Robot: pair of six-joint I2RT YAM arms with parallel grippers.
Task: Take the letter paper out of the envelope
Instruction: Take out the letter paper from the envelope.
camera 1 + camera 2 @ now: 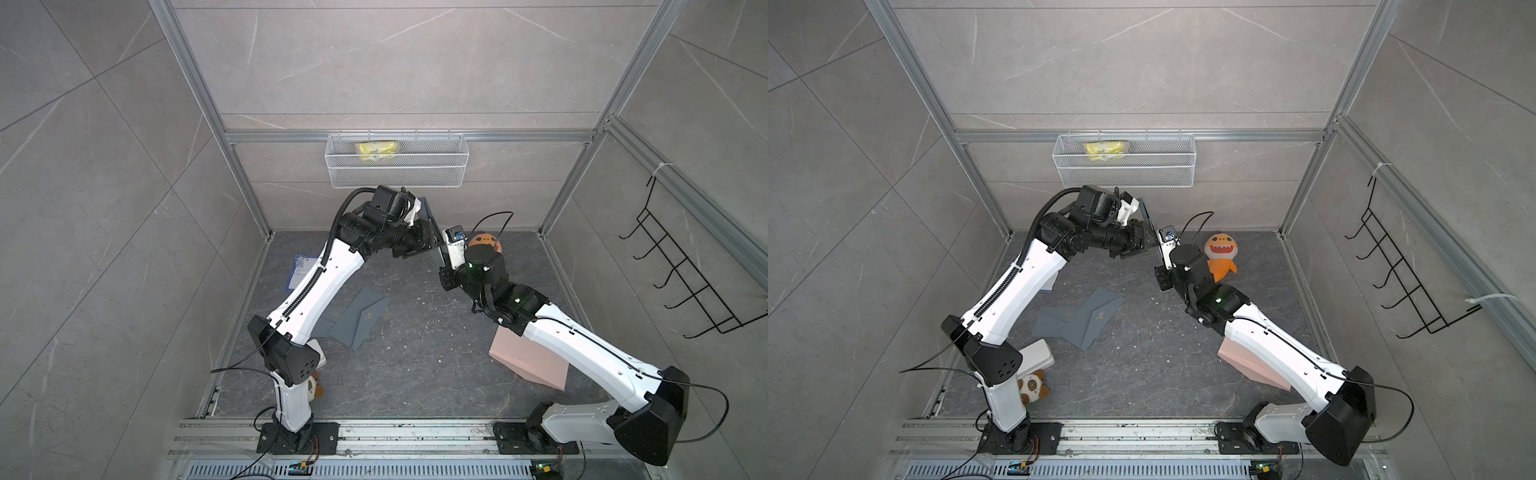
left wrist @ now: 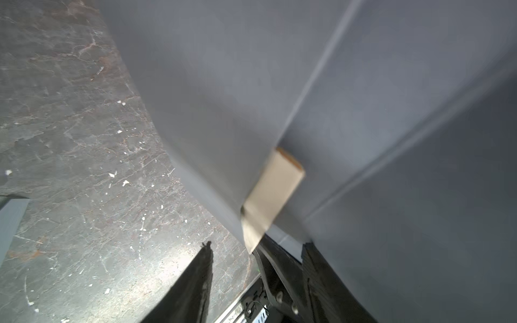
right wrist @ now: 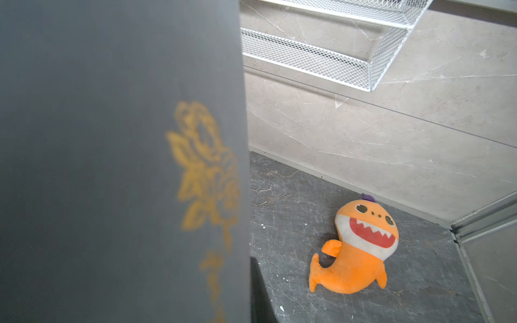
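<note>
A dark grey envelope [image 1: 430, 216] [image 1: 1144, 212] with a gold flower print [image 3: 207, 167] stands upright in the air between my two raised arms. My right gripper [image 1: 439, 259] [image 3: 247, 293] is shut on its lower edge; only one dark finger [image 3: 258, 296] shows. My left gripper [image 1: 426, 239] [image 2: 257, 251] is open at the envelope's [image 2: 223, 84] back seam. One finger [image 2: 310, 260] rests against the grey panel, the other [image 2: 205, 260] stands clear over the floor. A beige strip [image 2: 275, 190] lies on the envelope; I cannot tell what it is. The letter paper is hidden.
Two grey envelopes [image 1: 361, 320] and a pink one [image 1: 519, 357] lie on the floor, with a white-and-blue card [image 1: 299, 270] under the left arm. An orange shark plush [image 1: 1219, 257] sits at the back right. A mesh basket [image 1: 397, 160] hangs close above the grippers.
</note>
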